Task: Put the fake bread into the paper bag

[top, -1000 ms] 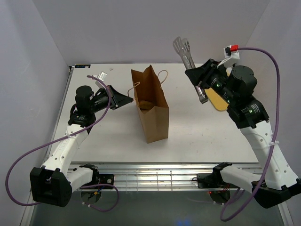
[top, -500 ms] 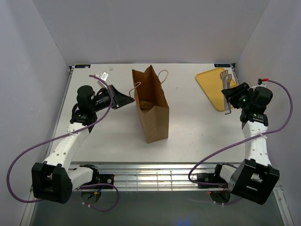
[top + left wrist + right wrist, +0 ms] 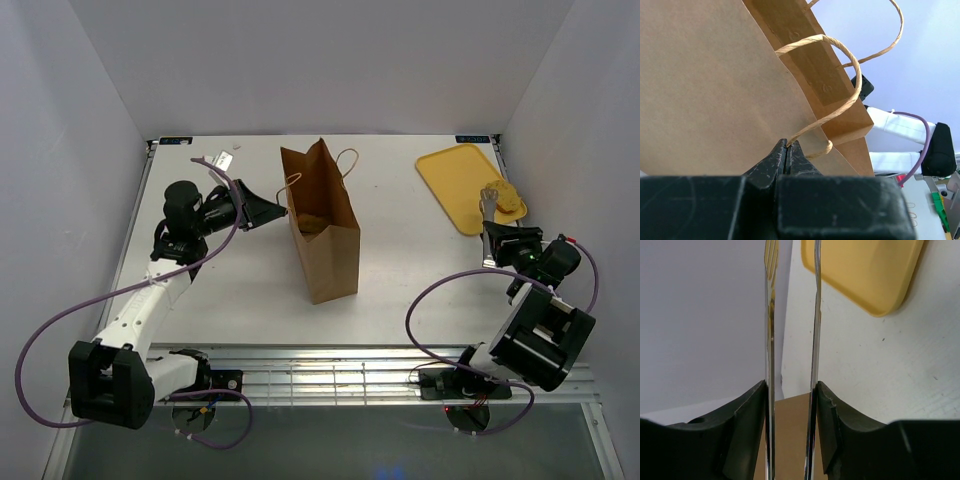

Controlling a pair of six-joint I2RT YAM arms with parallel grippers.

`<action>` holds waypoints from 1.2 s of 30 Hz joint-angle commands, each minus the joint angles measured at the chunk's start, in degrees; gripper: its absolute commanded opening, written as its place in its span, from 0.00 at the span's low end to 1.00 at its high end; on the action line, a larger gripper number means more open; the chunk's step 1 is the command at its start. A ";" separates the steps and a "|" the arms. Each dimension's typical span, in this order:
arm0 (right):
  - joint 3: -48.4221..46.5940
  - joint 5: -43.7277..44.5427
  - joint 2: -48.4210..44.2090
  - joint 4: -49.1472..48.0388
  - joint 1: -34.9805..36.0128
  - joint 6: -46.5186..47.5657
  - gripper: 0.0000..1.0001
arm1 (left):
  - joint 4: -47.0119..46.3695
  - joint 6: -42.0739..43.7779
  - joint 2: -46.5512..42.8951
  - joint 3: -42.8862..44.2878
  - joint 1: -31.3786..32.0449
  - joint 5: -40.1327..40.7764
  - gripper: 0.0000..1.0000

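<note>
One piece of fake bread (image 3: 507, 199) is all you can see left out. It sits on the near right part of the yellow tray (image 3: 450, 170), at the far right corner of the desk. The paper bag (image 3: 325, 245) stands upright mid-desk, toward the far edge, mouth open, w/ a golden lump (image 3: 312, 222) inside that is prob. bread already in. Your left gripper (image 3: 788, 146) is pinched tight on the bag's twisted paper handle (image 3: 840, 75), cord between the tips, which should steady the bag. Your right gripper (image 3: 790, 388) is clamped on a pair of metal tongs (image 3: 771, 340), its fingers pressing the two blades from outside. The blades stand apart w/ nothing between them. From above, the tong tips lie just beside the bread on its left; can't tell if they touch. The right arm is folded low by the right edge. My read: you're at the pick-up of this piece. Next you'd need to line the blades up either side of it, squeeze enough to hold w/o popping it off the tray rim, lift clear, carry it left over the bag mouth, then let go. Don't tug the bag w/ the left arm meanwhile.
</note>
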State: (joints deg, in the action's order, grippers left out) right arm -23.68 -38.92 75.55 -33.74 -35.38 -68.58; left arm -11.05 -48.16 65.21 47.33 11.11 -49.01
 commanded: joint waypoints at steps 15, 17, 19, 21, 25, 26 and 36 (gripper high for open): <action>-2.24 4.90 5.49 -7.14 -2.42 -10.61 0.51 | -4.24 -1.32 4.40 -0.05 0.31 -3.28 0.00; -3.03 6.04 6.36 -3.98 -2.33 -9.74 0.52 | -4.59 -1.50 4.57 0.04 0.31 -3.19 0.00; -3.65 6.22 7.07 -3.27 -2.33 -9.73 0.52 | -4.68 -1.67 4.75 0.13 0.31 -3.02 0.00; -4.00 6.92 7.68 -3.09 -2.33 -9.30 0.52 | -4.77 -1.76 4.93 0.30 0.49 -2.84 0.00; -6.02 7.54 9.70 -2.30 -2.24 -8.33 0.53 | -4.86 -1.94 4.84 0.57 0.66 -2.40 0.00; -6.37 7.54 10.75 -2.47 -2.24 -8.50 0.53 | -4.86 -2.02 4.84 0.66 0.75 -2.31 0.00; -11.12 8.50 16.56 -1.59 -0.40 -10.00 0.53 | -4.86 -2.46 4.75 0.66 0.93 -1.61 0.00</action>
State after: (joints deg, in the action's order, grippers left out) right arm -31.55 -30.30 90.80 -34.50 -36.58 -77.95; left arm -16.80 -51.55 69.84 47.31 11.70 -51.48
